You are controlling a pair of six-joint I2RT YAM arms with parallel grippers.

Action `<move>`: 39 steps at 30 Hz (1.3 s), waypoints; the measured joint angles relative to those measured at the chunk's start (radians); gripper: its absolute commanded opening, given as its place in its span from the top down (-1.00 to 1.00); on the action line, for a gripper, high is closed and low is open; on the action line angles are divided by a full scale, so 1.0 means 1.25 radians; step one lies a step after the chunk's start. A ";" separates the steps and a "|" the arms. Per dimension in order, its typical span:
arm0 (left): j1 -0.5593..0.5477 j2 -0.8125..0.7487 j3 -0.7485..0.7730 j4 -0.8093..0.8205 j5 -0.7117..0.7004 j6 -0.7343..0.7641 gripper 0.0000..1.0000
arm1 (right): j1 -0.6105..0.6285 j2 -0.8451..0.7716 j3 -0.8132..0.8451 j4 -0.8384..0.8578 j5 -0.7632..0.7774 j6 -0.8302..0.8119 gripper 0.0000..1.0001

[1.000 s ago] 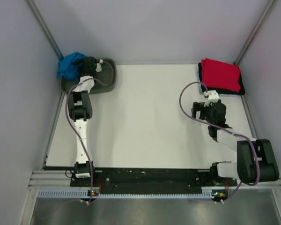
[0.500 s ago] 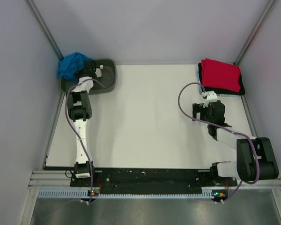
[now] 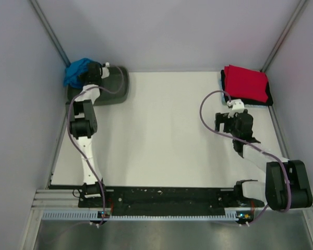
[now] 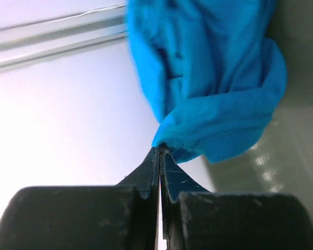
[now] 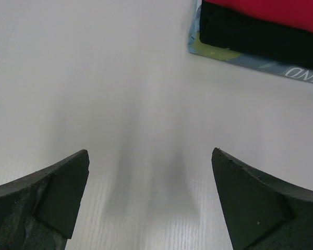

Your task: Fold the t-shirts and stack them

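Now the left end effector [image 4: 160, 150] pinches the turquoise t-shirt [image 4: 208, 78] bunched just ahead of it.

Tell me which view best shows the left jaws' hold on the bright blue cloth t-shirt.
Left wrist: the bright blue cloth t-shirt shows large in it, with the left jaws shut on a fold at its lower edge. Top external shows only a small blue bunch at far left, grip hidden. Right wrist misses it.
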 measured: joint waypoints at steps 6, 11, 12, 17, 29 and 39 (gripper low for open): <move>-0.013 -0.214 -0.123 0.026 0.035 -0.117 1.00 | 0.001 -0.034 0.000 0.000 -0.009 0.013 -0.97; -0.048 -0.359 -0.172 -0.007 0.075 -0.234 1.00 | 0.019 -0.070 0.006 -0.007 -0.014 0.019 -0.97; -0.055 -0.384 -0.174 -0.028 0.086 -0.260 1.00 | 0.028 -0.074 0.012 -0.009 -0.015 0.019 -0.97; -0.107 -0.507 -0.173 -0.140 0.138 -0.363 1.00 | 0.067 -0.096 0.041 -0.028 -0.027 0.020 -0.97; -0.210 -0.650 0.109 -0.332 0.164 -0.429 1.00 | 0.190 -0.121 0.143 -0.096 -0.091 0.006 -0.97; -0.565 -0.684 0.378 -0.657 0.257 -0.499 1.00 | 0.259 -0.142 0.255 -0.132 -0.218 0.031 -0.97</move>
